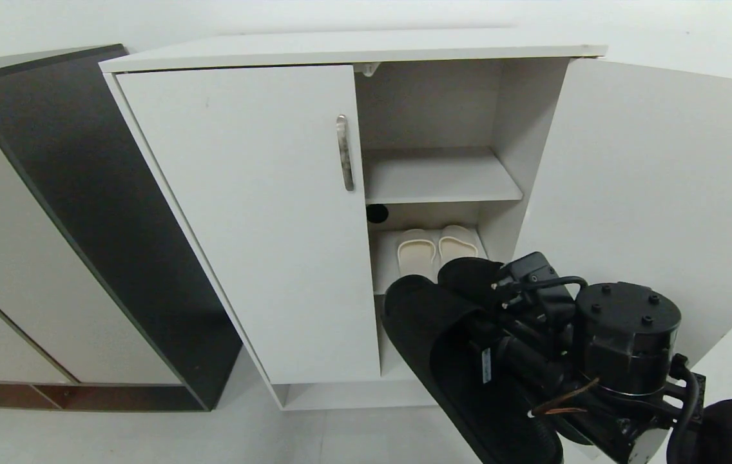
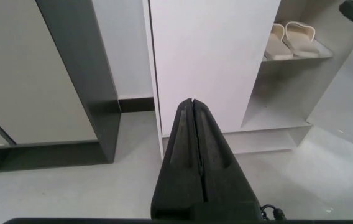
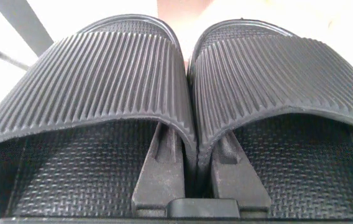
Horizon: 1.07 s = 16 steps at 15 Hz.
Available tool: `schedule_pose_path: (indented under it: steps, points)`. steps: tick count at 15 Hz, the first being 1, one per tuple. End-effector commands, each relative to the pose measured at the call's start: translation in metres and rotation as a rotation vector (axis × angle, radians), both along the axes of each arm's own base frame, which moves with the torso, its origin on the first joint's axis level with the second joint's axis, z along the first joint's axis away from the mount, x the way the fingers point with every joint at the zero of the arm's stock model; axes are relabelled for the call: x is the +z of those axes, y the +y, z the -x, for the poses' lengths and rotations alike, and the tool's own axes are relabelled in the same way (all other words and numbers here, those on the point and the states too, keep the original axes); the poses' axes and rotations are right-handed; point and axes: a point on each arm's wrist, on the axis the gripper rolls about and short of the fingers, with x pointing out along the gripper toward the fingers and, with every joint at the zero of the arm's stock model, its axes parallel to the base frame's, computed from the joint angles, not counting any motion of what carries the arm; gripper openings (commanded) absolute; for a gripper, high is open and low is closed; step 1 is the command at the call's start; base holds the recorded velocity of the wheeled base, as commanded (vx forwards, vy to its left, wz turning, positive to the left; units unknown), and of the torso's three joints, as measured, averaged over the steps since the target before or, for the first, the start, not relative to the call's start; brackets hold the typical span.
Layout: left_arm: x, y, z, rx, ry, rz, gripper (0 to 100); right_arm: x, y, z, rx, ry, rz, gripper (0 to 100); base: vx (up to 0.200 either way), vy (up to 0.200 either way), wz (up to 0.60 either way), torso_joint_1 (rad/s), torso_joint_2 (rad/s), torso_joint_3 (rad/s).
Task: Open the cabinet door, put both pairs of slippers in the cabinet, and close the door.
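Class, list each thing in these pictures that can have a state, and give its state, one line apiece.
Right cabinet door, swung open.
Left cabinet door, shut.
Beige slippers, lying on a shelf inside the cabinet.
Black slippers, held, not yet inside.
Right pincer, shut on the black slippers.
Left pincer, shut, holding nothing.

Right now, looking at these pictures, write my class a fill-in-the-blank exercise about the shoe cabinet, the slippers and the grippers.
1. The right gripper holds ____ black slippers together.
2. The cream slippers lie ____ the cabinet, on a shelf.
3. The cabinet's right door stands ____.
4. The left gripper is ____ and holds nothing.
Missing words: two; inside; open; shut.
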Motion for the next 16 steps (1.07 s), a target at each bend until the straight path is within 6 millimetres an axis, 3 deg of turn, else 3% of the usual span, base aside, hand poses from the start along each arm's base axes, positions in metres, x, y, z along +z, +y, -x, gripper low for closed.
schedule_pose_path:
  steps: [1, 4, 7, 11, 13, 16]
  points:
    - [0.000, 0.000, 0.000, 0.001, 0.001, 0.002, 0, -0.006, 0.010, -0.008, -0.050, -0.029, 0.013, 0, 0.000, 0.000, 0.00, 0.000, 0.00, 0.000]
    - [0.000, 0.000, 0.000, 0.001, 0.001, 0.000, 0, 0.015, 0.033, -0.017, -0.195, -0.029, 0.021, 0, 0.000, 0.000, 0.00, 0.000, 0.00, 0.000]
    - [0.000, 0.000, 0.000, 0.001, 0.001, 0.000, 0, 0.056, 0.048, -0.033, -0.391, 0.052, -0.053, 0, 0.000, 0.000, 0.00, 0.000, 0.00, 0.000]
    - [0.000, 0.000, 0.000, 0.001, 0.001, 0.000, 0, 0.096, 0.057, -0.036, -0.438, 0.039, -0.065, 0, 0.000, 0.000, 0.00, 0.000, 0.00, 0.000]
    - [0.000, 0.000, 0.000, 0.001, 0.001, 0.000, 0, 0.105, 0.057, -0.036, -0.437, 0.035, -0.074, 0, 0.000, 0.000, 0.00, 0.000, 0.00, 0.000]
    - [0.000, 0.000, 0.000, 0.001, -0.001, 0.000, 0, 0.101, 0.057, -0.037, -0.438, 0.041, -0.069, 0, 0.000, 0.000, 0.00, 0.000, 0.00, 0.000]
